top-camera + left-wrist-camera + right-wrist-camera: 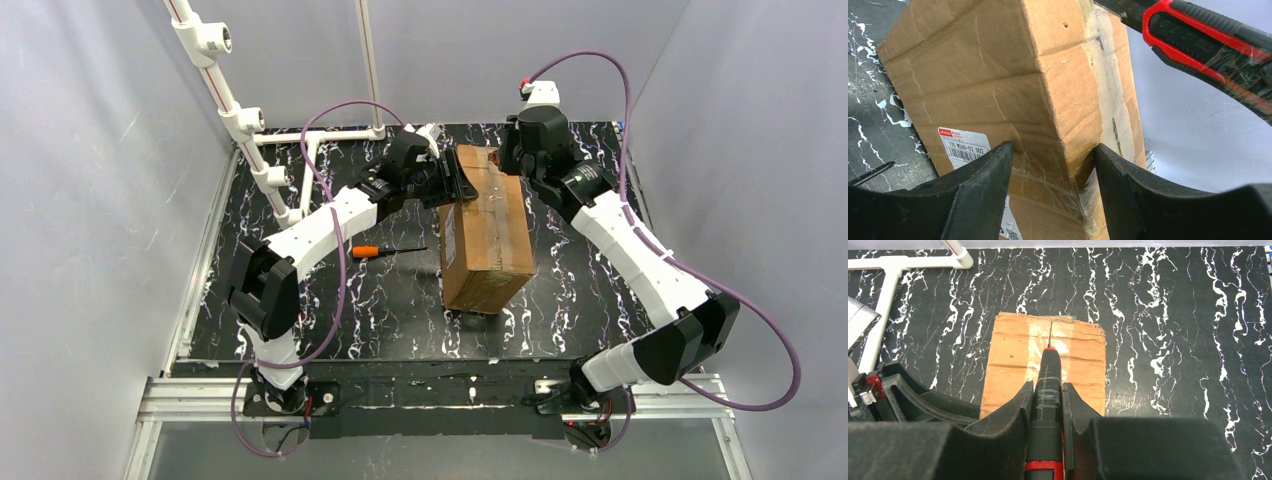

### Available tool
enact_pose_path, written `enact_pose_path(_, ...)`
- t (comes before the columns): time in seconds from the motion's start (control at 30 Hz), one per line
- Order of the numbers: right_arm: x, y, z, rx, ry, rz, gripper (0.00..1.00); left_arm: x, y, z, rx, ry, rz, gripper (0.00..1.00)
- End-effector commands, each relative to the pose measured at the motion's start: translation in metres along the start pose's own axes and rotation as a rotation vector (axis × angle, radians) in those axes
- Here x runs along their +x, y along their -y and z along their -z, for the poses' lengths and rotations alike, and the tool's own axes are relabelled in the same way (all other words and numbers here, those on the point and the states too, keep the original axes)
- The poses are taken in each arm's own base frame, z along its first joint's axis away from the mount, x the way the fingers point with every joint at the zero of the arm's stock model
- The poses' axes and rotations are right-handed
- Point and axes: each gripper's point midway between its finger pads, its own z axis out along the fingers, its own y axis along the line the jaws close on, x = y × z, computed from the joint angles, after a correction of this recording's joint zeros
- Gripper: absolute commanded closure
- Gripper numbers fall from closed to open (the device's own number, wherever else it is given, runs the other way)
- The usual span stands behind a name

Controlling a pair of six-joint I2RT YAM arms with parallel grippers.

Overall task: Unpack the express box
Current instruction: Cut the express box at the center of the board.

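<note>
The express box [487,235], a brown taped carton with a white label [960,145], lies lengthwise in the middle of the black marbled table. My left gripper [455,182] straddles its far left upper edge. In the left wrist view the gripper [1052,147] has one finger pressed on the label side and the other on the taped top of the box [973,65]. My right gripper [515,150] is at the box's far end. In the right wrist view it [1048,386] is shut on a black-and-red utility knife [1049,362], its thin blade over the glossy tape seam of the box [1013,355]. The knife [1198,35] also shows at the upper right of the left wrist view.
An orange-handled screwdriver [380,250] lies on the table left of the box. A white pipe frame [250,130] stands at the back left, with a leg [893,265] on the table. Grey walls close in both sides and the back.
</note>
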Motion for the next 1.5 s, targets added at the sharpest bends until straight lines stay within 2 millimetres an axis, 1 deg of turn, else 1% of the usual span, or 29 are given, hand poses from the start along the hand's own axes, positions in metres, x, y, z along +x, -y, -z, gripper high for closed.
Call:
enact_pose_path(0.0,-0.018,0.008,0.028,0.011,0.028,0.001,0.99,0.016,-0.030,0.009,-0.124,-0.031,-0.016,0.41)
enact_pose_path(0.07,-0.008,0.006,0.023,0.007,-0.007,0.004,0.99,0.016,-0.030,0.008,-0.121,-0.030,-0.011,0.41)
enact_pose_path(0.1,-0.004,0.006,0.024,0.005,-0.025,-0.002,0.99,0.016,-0.029,0.008,-0.119,-0.031,-0.008,0.41)
enact_pose_path(0.2,-0.009,0.006,0.031,-0.001,-0.012,-0.021,0.99,0.018,-0.029,0.008,-0.115,-0.038,-0.008,0.41)
enact_pose_path(0.27,-0.005,0.009,0.025,0.022,-0.021,-0.007,0.99,0.019,-0.028,0.009,-0.113,-0.036,-0.007,0.40)
enact_pose_path(0.3,0.000,0.009,0.021,0.029,-0.042,0.003,0.99,0.019,-0.027,0.009,-0.106,-0.037,-0.005,0.39)
enact_pose_path(0.33,0.002,0.007,0.021,0.024,-0.060,0.003,0.99,0.019,-0.023,0.010,-0.092,-0.042,-0.008,0.37)
enact_pose_path(0.4,-0.009,0.000,0.029,0.001,-0.019,-0.010,0.99,0.019,-0.015,0.013,-0.062,-0.056,-0.021,0.31)
enact_pose_path(0.43,-0.014,0.000,0.032,0.002,-0.001,-0.012,0.99,0.019,-0.011,0.016,-0.046,-0.062,-0.031,0.27)
enact_pose_path(0.47,-0.014,0.000,0.028,0.012,-0.002,-0.002,0.99,0.019,-0.005,0.020,-0.027,-0.066,-0.041,0.25)
enact_pose_path(0.5,-0.009,0.001,0.022,0.027,-0.017,0.013,0.99,0.019,-0.001,0.025,-0.012,-0.069,-0.050,0.24)
enact_pose_path(0.57,-0.002,0.001,0.017,0.033,-0.041,0.022,0.99,0.017,0.009,0.042,0.016,-0.068,-0.087,0.23)
enact_pose_path(0.63,-0.002,-0.002,0.016,0.014,-0.024,0.009,0.99,0.016,0.016,0.062,0.035,-0.061,-0.145,0.23)
enact_pose_path(0.73,-0.001,0.000,0.013,0.030,-0.029,0.020,0.99,0.020,0.028,0.092,0.091,-0.057,-0.243,0.21)
enact_pose_path(0.83,0.000,-0.004,0.011,0.014,-0.034,0.015,0.99,0.037,0.044,0.118,0.193,-0.071,-0.387,0.20)
enact_pose_path(0.93,0.002,-0.004,0.010,0.012,-0.040,0.018,0.99,0.062,0.063,0.143,0.309,-0.028,-0.661,0.19)
enact_pose_path(1.0,0.002,-0.006,0.009,0.005,-0.042,0.021,0.99,0.076,0.071,0.158,0.380,0.022,-0.823,0.17)
enact_pose_path(1.07,0.002,-0.007,0.010,-0.005,-0.042,0.023,0.99,0.080,0.077,0.172,0.427,0.086,-0.930,0.16)
enact_pose_path(1.13,0.002,-0.009,0.009,-0.014,-0.045,0.025,0.99,0.077,0.081,0.185,0.434,0.159,-0.991,0.14)
enact_pose_path(1.23,0.004,-0.011,0.008,-0.023,-0.052,0.025,0.99,0.077,0.082,0.188,0.417,0.213,-1.073,0.14)
enact_pose_path(1.37,0.005,-0.013,0.008,-0.030,-0.061,0.024,0.99,0.083,0.083,0.180,0.401,0.217,-1.176,0.13)
enact_pose_path(1.47,0.004,-0.011,0.010,-0.023,-0.064,0.018,0.99,0.089,0.091,0.173,0.425,0.214,-1.220,0.13)
